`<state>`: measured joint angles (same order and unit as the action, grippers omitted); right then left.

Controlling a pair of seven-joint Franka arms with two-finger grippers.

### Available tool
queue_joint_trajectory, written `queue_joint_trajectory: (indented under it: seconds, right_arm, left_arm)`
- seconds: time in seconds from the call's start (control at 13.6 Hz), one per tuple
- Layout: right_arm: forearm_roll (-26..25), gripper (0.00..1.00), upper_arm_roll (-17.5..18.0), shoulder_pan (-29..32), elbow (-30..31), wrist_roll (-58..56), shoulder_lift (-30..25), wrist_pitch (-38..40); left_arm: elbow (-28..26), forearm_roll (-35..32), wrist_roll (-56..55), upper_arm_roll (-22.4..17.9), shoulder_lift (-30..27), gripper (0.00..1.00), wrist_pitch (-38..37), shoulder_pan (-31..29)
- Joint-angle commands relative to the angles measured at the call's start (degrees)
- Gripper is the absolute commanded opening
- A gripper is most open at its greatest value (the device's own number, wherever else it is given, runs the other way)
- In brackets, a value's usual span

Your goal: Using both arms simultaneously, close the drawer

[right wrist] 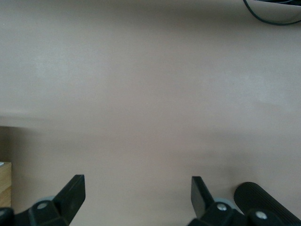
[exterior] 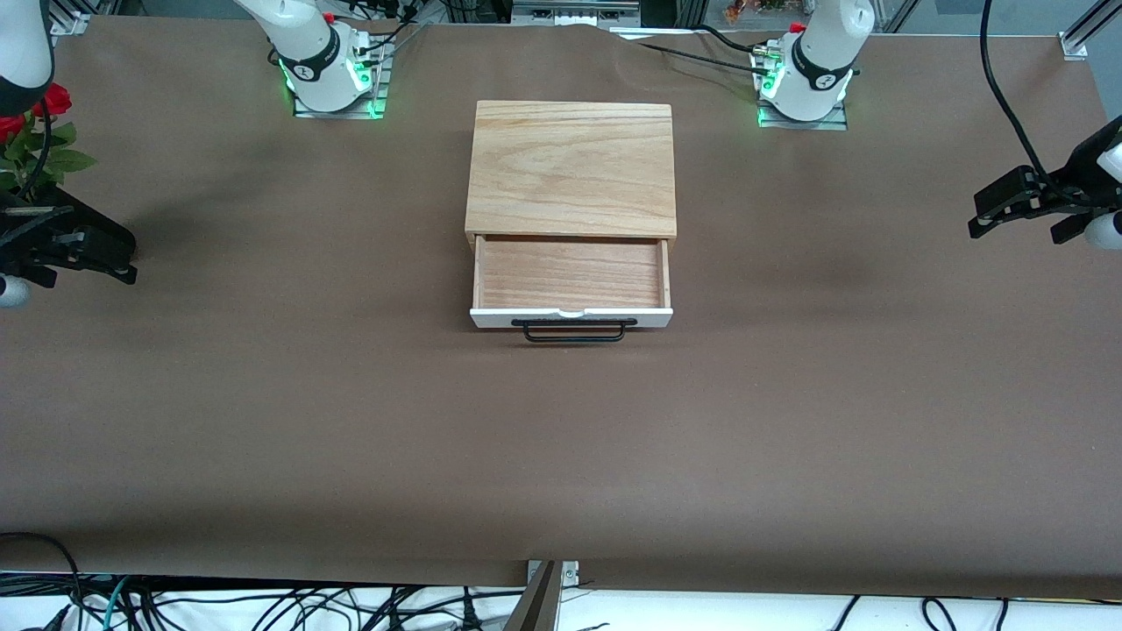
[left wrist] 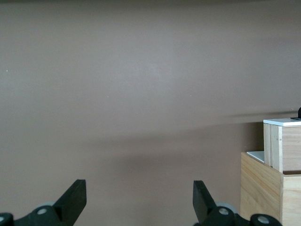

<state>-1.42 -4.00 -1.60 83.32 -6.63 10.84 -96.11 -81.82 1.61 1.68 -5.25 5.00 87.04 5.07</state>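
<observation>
Counter (exterior: 263, 421): brown surface, carrying one wooden box at its middle.
Box (exterior: 574, 166): small, light wood, plain grained top, standing between the two arm bases.
Drawer (exterior: 570, 273): pulled out of the box on the side toward the front camera; shallow wooden tray, nothing in it; white front panel on its camera-side edge.
Handle (exterior: 574, 329): thin black wire loop on the white panel.
Left end effector (exterior: 1021, 203): over the left arm's end of the counter, well apart from the drawer; fingers (left wrist: 70, 197) spread wide, grasping nothing. The left wrist view shows a corner of the box and drawer off to one side.
Right end effector (exterior: 74, 250): over the right arm's end of the counter, well apart from the drawer; fingers (right wrist: 73, 190) spread wide, grasping nothing.
Red flowers (exterior: 39, 123): with green leaves, at the right arm's end, just above the right end effector in the front view.
Cables (exterior: 263, 609): black tangle below the counter edge nearest the front camera.
</observation>
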Motion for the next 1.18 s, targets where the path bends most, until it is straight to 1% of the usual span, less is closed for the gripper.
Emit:
queue_joint_trajectory:
  seconds: [0.0,0.52,0.81,1.1]
  right_arm:
    - [-0.78,1.0,0.22,0.02,-1.23,1.09,0.41,0.31]
    - [-0.43,1.0,0.22,0.11,-1.23,1.18,0.41,0.31]
    - [-0.34,1.0,0.22,0.2,-1.23,1.18,0.41,0.31]
    - [-0.25,1.0,0.22,0.2,-1.23,1.18,0.5,0.31]
  left_arm:
    - [0.7,-0.46,1.22,-0.28,-0.07,1.0,-1.79,-0.32]
    - [1.05,-0.46,1.14,-0.46,-0.16,1.0,-1.79,-0.32]
    - [1.05,-0.55,0.7,-1.34,-0.25,1.0,-1.87,-0.5]
    - [1.32,-0.37,1.05,-1.6,-0.34,1.0,-1.79,-1.55]
